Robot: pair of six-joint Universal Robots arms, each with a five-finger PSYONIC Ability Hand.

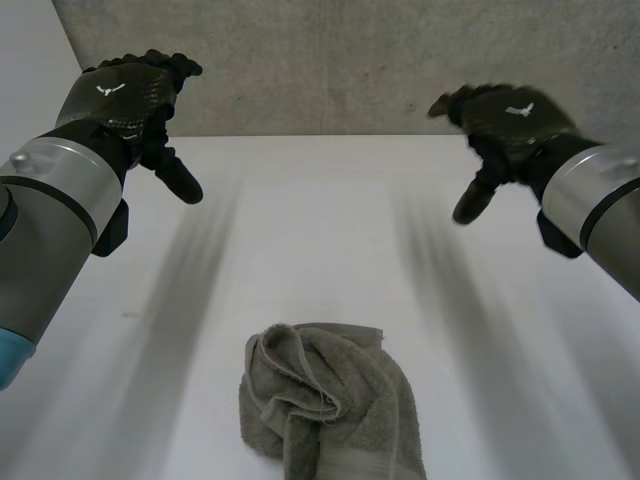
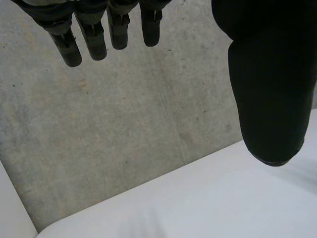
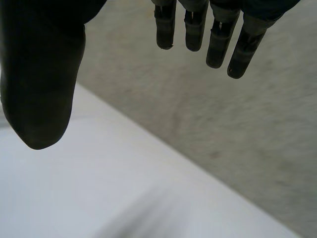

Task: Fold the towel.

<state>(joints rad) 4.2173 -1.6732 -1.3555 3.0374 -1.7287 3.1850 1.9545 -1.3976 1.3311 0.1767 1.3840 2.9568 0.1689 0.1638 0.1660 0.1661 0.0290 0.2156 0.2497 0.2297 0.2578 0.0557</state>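
Grey towel [image 1: 325,405] crumpled at table's [image 1: 320,250] near edge, centred between arms. Left hand [image 1: 135,100] and right hand [image 1: 505,120] raised well apart above it, fingers straight, holding nothing.

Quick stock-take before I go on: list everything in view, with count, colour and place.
towel: one, grey-green, crumpled in a heap at the table's near middle, touched by neither hand
table: one, white, under both arms
wall: one, grey concrete, behind the table's far edge
left hand: one, black, open, above the table's far left
right hand: one, black, open, above the table's far right
left arm, right arm: two, grey, at either side
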